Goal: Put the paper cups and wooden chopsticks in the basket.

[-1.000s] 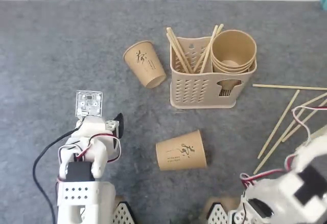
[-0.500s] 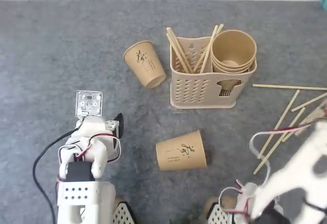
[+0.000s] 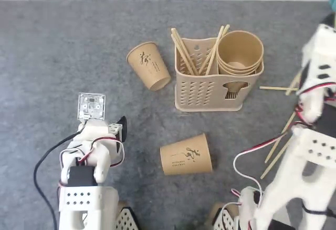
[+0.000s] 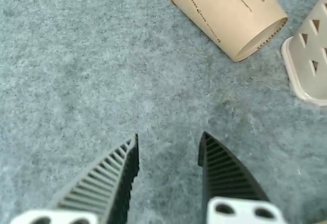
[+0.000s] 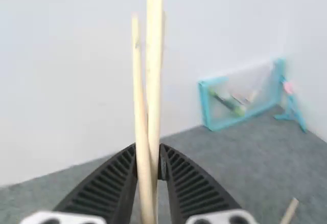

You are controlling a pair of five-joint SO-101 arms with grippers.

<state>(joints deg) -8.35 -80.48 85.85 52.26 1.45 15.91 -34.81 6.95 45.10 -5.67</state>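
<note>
The tan basket (image 3: 210,91) stands at the back centre and holds stacked paper cups (image 3: 240,51) and several wooden chopsticks (image 3: 184,51). One paper cup (image 3: 148,65) lies on its side just left of the basket; the left wrist view shows that cup (image 4: 230,14) well ahead of my open, empty left gripper (image 4: 168,142). A second cup (image 3: 186,154) lies in front of the basket. My right arm (image 3: 315,72) is raised at the right side. My right gripper (image 5: 148,157) is shut on a few chopsticks (image 5: 153,81) that stick up past its tips.
Loose chopsticks (image 3: 278,146) lie on the grey carpet right of the basket, and one (image 3: 273,88) points at its side. My left arm (image 3: 94,151) sits at the front left. A blue-framed box (image 5: 240,93) stands against the far wall.
My right arm has swung up from the front right corner toward the back right, carrying chopsticks off the carpet. The left arm and both loose cups have kept still.
</note>
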